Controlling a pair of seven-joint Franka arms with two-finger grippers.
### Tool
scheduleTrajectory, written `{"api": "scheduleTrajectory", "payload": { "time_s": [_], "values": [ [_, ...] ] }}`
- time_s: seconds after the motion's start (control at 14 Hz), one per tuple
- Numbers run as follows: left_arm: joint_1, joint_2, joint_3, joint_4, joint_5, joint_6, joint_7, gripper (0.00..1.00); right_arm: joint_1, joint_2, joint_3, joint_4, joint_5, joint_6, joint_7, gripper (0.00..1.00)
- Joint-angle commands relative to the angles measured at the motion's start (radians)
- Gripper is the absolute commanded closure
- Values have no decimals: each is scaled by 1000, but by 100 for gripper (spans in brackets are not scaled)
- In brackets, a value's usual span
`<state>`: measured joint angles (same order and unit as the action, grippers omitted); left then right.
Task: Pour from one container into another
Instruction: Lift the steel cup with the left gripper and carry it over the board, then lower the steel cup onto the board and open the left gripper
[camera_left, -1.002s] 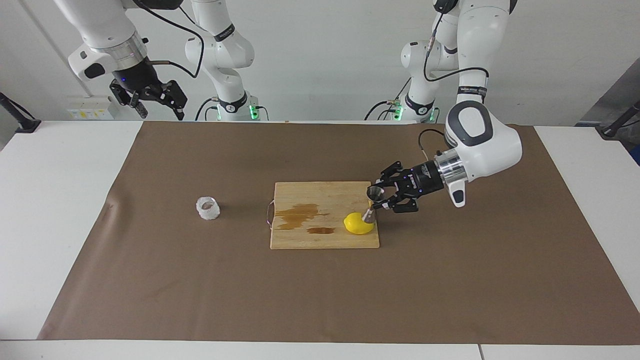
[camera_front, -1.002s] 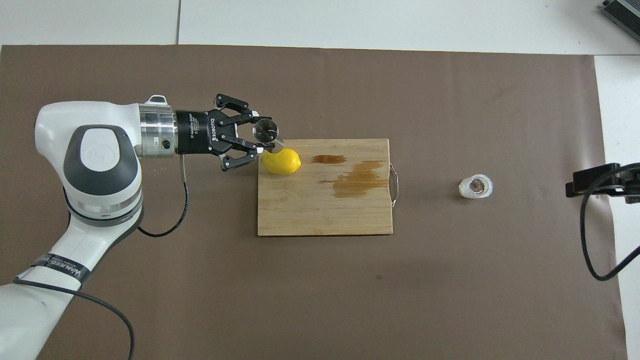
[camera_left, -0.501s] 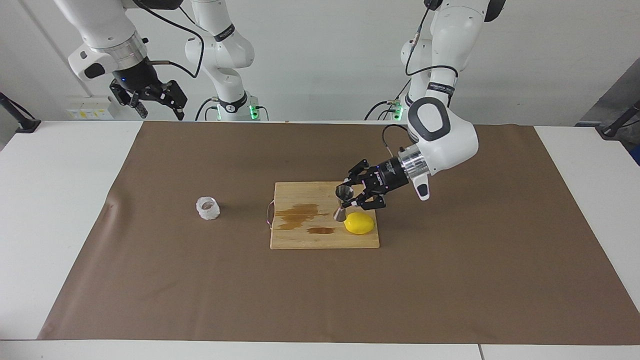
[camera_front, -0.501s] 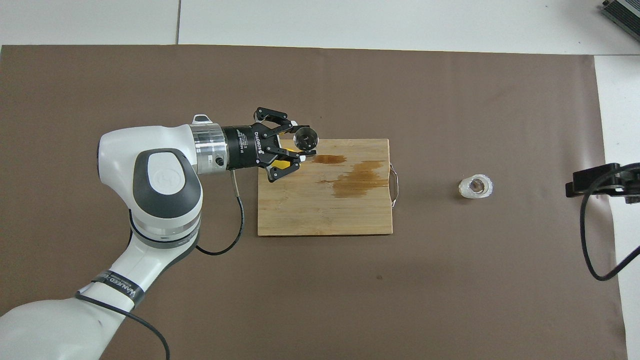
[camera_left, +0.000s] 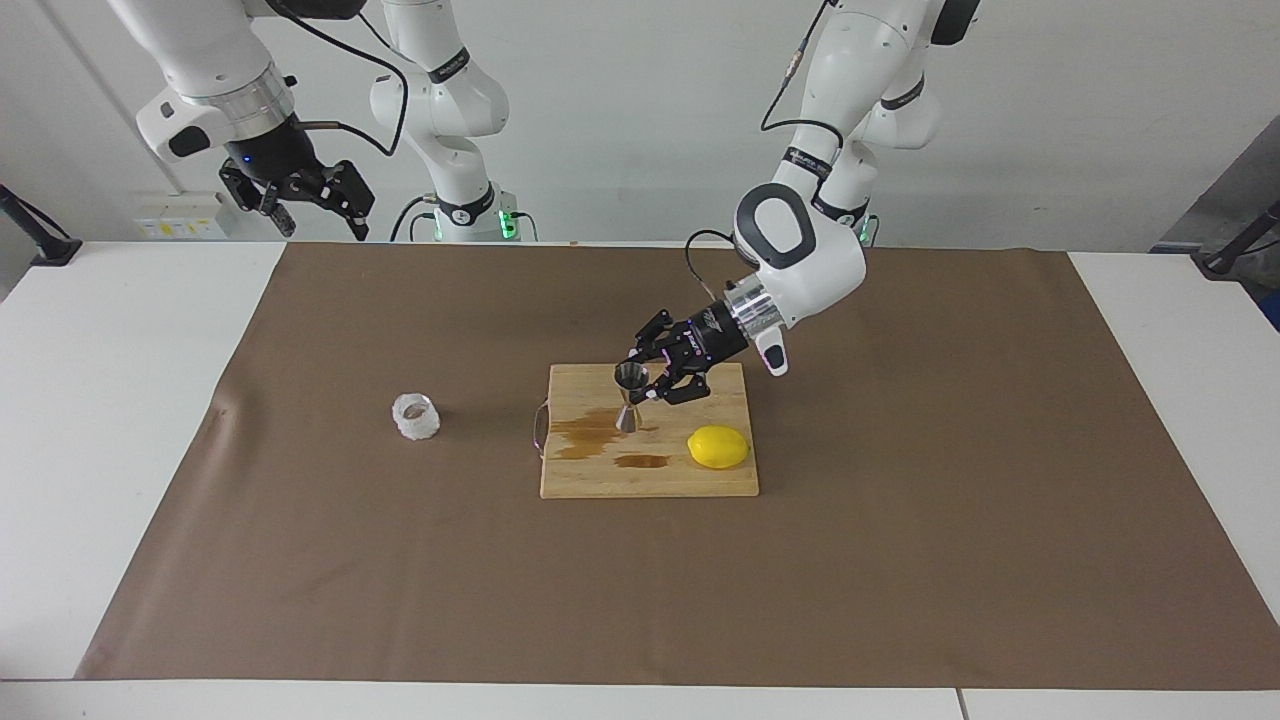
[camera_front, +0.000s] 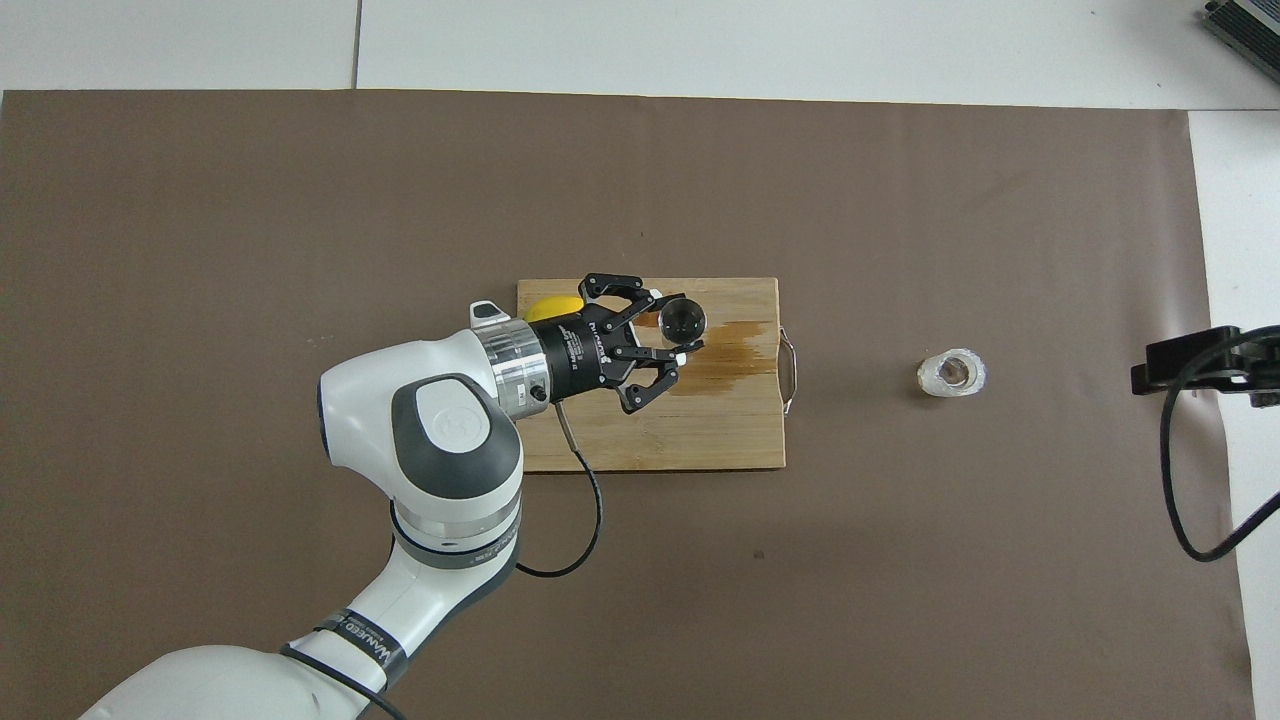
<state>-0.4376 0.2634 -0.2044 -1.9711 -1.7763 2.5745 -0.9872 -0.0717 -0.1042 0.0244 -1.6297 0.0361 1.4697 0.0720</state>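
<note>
The left gripper held the steel jigger by its thin middle, with its fingers clamped on it. The jigger stood upright with its open mouth up. A second earlier it hung over the lemon at the left arm's end of the cutting board. In that second the arm swung across, and the jigger hung well above the middle of the board, right above the brown wet stains. Its foot stayed well clear of the wood.

The lemon lay alone on the board, farther from the robots than the gripper and free of it.

The glass cup sat on the brown mat, near the board's handle end and well apart from the jigger. It had not moved in that second.

The right gripper waited up high over the right arm's end of the table, with its fingers apart and nothing in them.

I think the move brought the jigger closer to the cup. No pouring had started. The two still had to be brought together, and the right arm was free to pick up the cup.
</note>
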Motion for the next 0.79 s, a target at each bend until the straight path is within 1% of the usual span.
{"api": "scheduleTrajectory", "payload": {
  "time_s": [0.0,0.43,0.72],
  "values": [
    [-16,-1,14,-28,-87,12,73,100,-13,-19,5,-18,10,-2,-8,0],
    [-58,4,16,-54,-124,18,131,100,-13,-19,5,-18,10,-2,-8,0],
    [-75,8,16,-64,-181,19,134,100,-13,-19,5,-18,10,-2,-8,0]
  ]
}}
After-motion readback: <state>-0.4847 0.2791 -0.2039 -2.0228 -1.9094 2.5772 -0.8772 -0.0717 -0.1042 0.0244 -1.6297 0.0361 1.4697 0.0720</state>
